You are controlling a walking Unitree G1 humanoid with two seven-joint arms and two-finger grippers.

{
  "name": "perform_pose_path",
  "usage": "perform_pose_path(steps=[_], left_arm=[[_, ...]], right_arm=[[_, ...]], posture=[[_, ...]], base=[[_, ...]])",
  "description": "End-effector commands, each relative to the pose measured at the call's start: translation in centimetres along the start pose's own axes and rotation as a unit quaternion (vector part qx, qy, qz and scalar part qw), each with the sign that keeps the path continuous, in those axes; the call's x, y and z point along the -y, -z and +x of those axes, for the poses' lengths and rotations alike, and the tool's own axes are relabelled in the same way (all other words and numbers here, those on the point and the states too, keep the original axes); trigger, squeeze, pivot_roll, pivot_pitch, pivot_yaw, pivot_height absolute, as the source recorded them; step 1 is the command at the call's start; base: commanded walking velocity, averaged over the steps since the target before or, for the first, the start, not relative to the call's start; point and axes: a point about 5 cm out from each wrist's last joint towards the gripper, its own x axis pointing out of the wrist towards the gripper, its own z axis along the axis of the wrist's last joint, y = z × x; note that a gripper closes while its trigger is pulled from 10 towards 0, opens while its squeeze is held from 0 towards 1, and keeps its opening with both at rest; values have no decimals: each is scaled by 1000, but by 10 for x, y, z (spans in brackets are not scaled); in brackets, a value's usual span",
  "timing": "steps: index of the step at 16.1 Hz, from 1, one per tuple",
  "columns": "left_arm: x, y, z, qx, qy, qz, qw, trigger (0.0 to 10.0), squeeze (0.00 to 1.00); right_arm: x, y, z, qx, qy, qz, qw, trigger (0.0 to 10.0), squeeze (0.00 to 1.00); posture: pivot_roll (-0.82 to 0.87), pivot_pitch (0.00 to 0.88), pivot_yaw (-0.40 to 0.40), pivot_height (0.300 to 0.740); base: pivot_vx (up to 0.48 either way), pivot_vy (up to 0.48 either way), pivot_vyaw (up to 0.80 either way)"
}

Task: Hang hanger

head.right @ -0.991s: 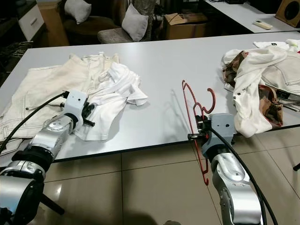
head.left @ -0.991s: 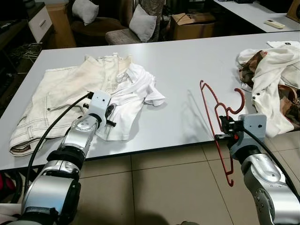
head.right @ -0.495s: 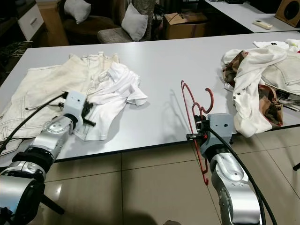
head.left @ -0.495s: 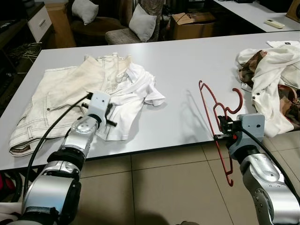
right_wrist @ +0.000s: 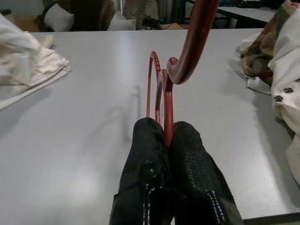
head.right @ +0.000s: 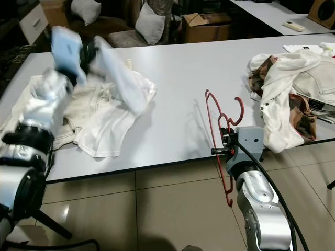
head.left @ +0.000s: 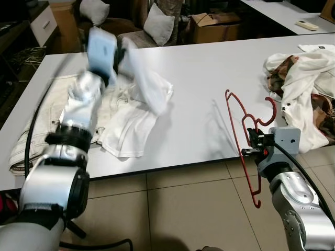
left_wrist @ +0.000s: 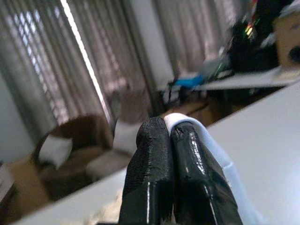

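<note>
While it hangs at the near edge of the bench, the right gripper has its jaws clenched on a red hanger, which stands upright with its hook above the bench top and its lower part dropping below the edge over the tiled floor. Seen from the right wrist, the two black fingers pinch the red wire between them, with the hook curving up and away.

Farther in on the robot's left, the left gripper is raised above the bench and blurred, its jaws clenched on a fold of a white shirt; from the left wrist, the white cloth shows squeezed between the fingertips. The rest of the shirt trails down onto the bench, partly over a cream garment spread flat beside it.

On the far right of the bench lies a heap of clothes, white and brown. Beyond the bench stand chairs with grey cushions and a cardboard box.
</note>
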Motion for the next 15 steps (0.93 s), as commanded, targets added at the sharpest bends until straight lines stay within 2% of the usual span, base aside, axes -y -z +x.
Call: perform_pose_path(steps=[1, 3, 5, 8, 9, 11, 13, 14, 15], left_arm=[[-5, -21, 4, 47, 6, -1, 999, 0, 0], [-2, -58, 9, 131, 35, -22, 991, 0, 0], [0, -73, 11, 165, 50, -27, 985, 0, 0], [1, -82, 13, 185, 56, -32, 981, 0, 0], [3, -84, 13, 187, 63, -45, 979, 0, 0], [11, -80, 17, 166, 86, -53, 981, 0, 0], [42, -55, 19, 105, 141, -55, 983, 0, 0], [73, -35, 18, 59, 176, -66, 980, 0, 0], [90, -24, 15, 34, 200, -66, 977, 0, 0]], right_arm=[[5, -1, 3, 5, 19, 9, 1000, 10000, 0], [5, -1, 3, 11, 29, 16, 999, 10000, 0], [5, -1, 2, 14, 34, 19, 999, 10000, 0], [8, -2, 1, 21, 47, 27, 998, 10000, 0], [9, -2, 0, 25, 52, 28, 998, 10000, 0], [11, -3, -1, 32, 64, 32, 997, 10000, 0], [13, -4, -2, 36, 71, 31, 996, 10000, 0], [15, -5, -2, 38, 79, 33, 996, 10000, 0], [16, -5, -2, 39, 84, 33, 995, 10000, 0]], posture=[[-190, 0, 60, 740], [-191, 0, 73, 740], [-193, 0, 83, 740], [-197, 0, 92, 740], [-200, 0, 96, 740], [-203, 0, 100, 740], [-208, 0, 105, 740], [-212, 0, 108, 740], [-213, 0, 108, 740]], base=[[0, 0, 0], [0, 0, 0], [0, 0, 0], [0, 0, 0], [0, 0, 0], [0, 0, 0], [0, 0, 0], [0, 0, 0], [0, 0, 0]])
